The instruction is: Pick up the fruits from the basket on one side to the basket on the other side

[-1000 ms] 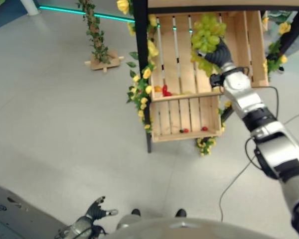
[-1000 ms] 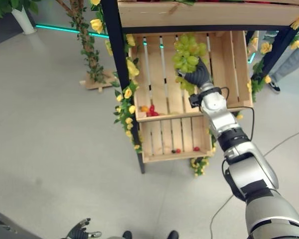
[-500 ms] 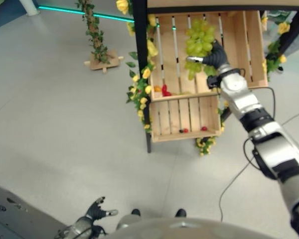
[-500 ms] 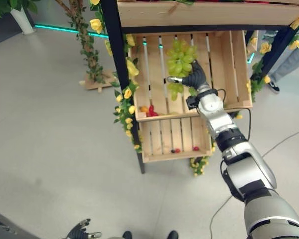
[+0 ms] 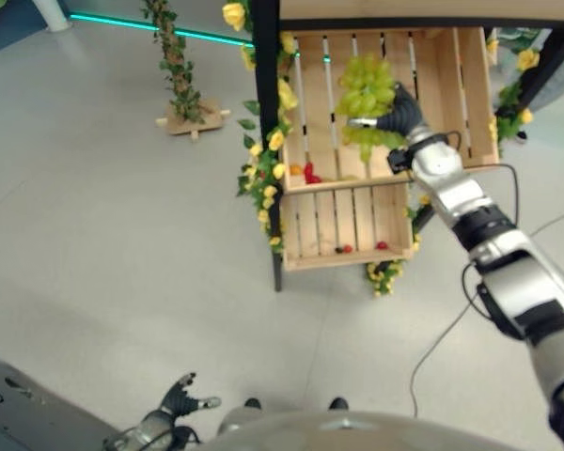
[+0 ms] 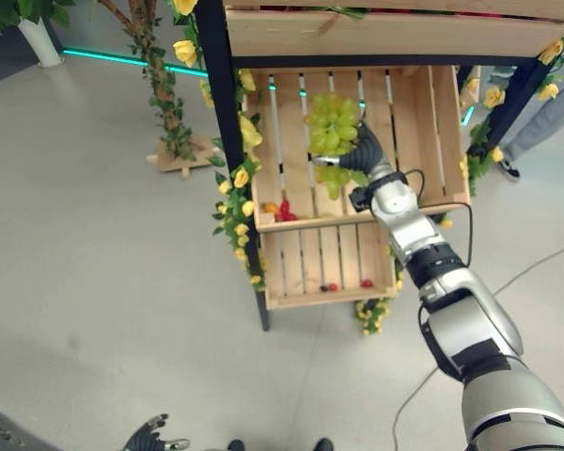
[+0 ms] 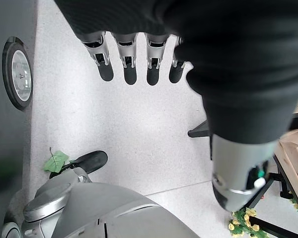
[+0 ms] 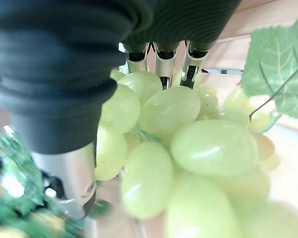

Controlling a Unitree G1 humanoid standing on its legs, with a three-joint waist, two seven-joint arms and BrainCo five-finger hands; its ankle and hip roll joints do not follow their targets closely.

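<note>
Left eye view: right hand (image 5: pixel 399 111) is up over the upper wooden crate (image 5: pixel 475 103), fingers spread open at a bunch of green grapes (image 5: pixel 365 92). The bunch is pale yellow-green, plump round berries packed tight, tapering toward its lower end — it is over the crate's slatted floor. Small red fruits (image 5: pixel 310 175) lie in the near left corner of that crate. Lower wooden crate (image 5: pixel 305 230) sits just below and in front, with a few small red bits (image 5: pixel 380 245) near its front edge. Black stand post (image 5: pixel 267 113) runs down the crates' left side, wrapped in a yellow flower garland (image 5: pixel 263 178). Left hand (image 5: pixel 174 404) is low at the bottom edge over the grey floor (image 5: pixel 122 254), well apart from the crates.

Right eye view: same layout — grapes at the crate's middle, hand under and behind the bunch. A person's leg and shoe (image 6: pixel 522 141) show past the stand's right post.

Left wrist view: left hand fingers (image 7: pixel 130 64) hang straight and relaxed, holding nothing, over speckled floor. A green leaf (image 7: pixel 55 161) lies on the floor; a wheel (image 7: pixel 20 77) sits to one side.

Right wrist view: grapes fill the view, fingers (image 8: pixel 161 62) spread open behind the bunch, glossy oval berries, one green leaf (image 8: pixel 278 64) on a thin stem beside them.
</note>
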